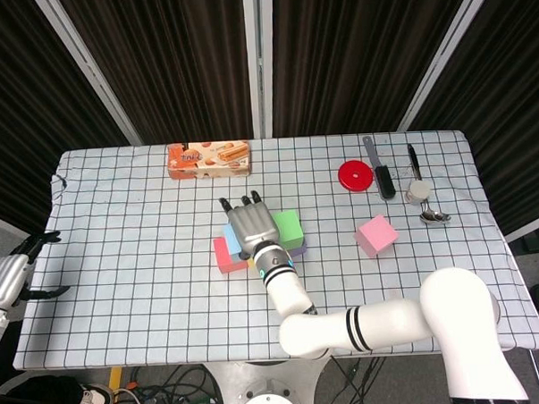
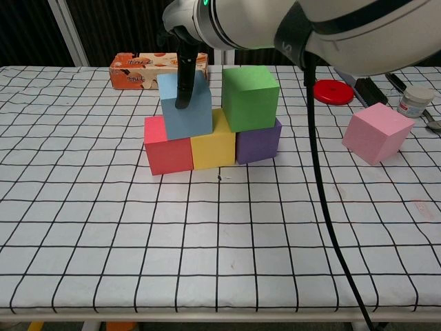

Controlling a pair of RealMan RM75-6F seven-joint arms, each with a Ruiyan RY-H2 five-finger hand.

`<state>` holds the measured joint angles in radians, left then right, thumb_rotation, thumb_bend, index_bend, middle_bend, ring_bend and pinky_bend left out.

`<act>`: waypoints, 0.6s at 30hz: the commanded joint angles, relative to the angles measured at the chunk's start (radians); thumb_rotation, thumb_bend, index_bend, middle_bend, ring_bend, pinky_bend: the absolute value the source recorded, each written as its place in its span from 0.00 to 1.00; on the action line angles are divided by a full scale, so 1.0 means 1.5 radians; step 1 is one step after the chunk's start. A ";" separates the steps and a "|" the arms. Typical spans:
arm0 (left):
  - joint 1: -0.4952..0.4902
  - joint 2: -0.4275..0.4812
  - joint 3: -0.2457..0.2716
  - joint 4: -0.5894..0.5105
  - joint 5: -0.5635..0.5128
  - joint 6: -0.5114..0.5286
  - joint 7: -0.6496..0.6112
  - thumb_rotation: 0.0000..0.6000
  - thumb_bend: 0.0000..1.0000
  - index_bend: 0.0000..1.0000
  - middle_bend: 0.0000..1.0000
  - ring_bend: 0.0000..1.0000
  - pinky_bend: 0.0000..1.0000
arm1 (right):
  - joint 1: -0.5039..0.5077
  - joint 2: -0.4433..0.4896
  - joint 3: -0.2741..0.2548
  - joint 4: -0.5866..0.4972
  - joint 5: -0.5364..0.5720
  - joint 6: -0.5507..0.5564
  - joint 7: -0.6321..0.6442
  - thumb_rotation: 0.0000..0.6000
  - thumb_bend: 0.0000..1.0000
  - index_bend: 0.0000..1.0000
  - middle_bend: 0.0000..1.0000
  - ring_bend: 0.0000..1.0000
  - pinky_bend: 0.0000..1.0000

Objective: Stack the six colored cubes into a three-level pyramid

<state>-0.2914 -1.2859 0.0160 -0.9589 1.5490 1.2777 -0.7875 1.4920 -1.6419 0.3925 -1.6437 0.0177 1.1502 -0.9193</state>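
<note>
Dark curtains are hanging behind a table that is being covered by a white cloth with a black grid. Near its middle, a row of three cubes is being kept side by side and touching: red cube, yellow cube and purple cube. A blue cube is being borne on the red and yellow ones, and a green cube is being borne on the yellow and purple ones, just beside the blue. The blue cube is being gripped by the right hand, which is being held over the stack; in the chest view a dark finger is being pressed against the cube's near face, while the fingers on the far side are hidden. A pink cube is being left well apart to the right, tilted on the cloth.

At the table's left edge the left hand is being held beside the cloth with nothing in it and its fingers apart.

Along the far edge a snack box is lying flat. Towards the far right a red lid, a black-bristled brush, a small jar and a spoon are being kept near one another.
</note>
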 commanded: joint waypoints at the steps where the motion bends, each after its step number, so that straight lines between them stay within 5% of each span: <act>1: 0.001 -0.001 0.001 0.002 0.000 0.000 -0.002 1.00 0.01 0.14 0.18 0.09 0.20 | -0.001 -0.002 0.002 0.003 0.002 -0.002 -0.004 1.00 0.10 0.00 0.60 0.12 0.00; 7: 0.002 -0.003 0.001 0.006 0.000 0.000 -0.007 1.00 0.01 0.14 0.18 0.09 0.20 | -0.004 -0.005 0.009 0.006 0.012 -0.009 -0.013 1.00 0.10 0.00 0.55 0.11 0.00; 18: 0.004 -0.007 0.004 0.016 -0.001 -0.003 -0.018 1.00 0.01 0.14 0.18 0.09 0.20 | -0.006 0.001 0.016 0.007 0.034 -0.029 -0.028 1.00 0.05 0.00 0.30 0.01 0.00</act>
<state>-0.2857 -1.2956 0.0215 -0.9354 1.5480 1.2734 -0.8139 1.4833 -1.6412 0.4163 -1.6328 0.0666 1.1071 -0.9598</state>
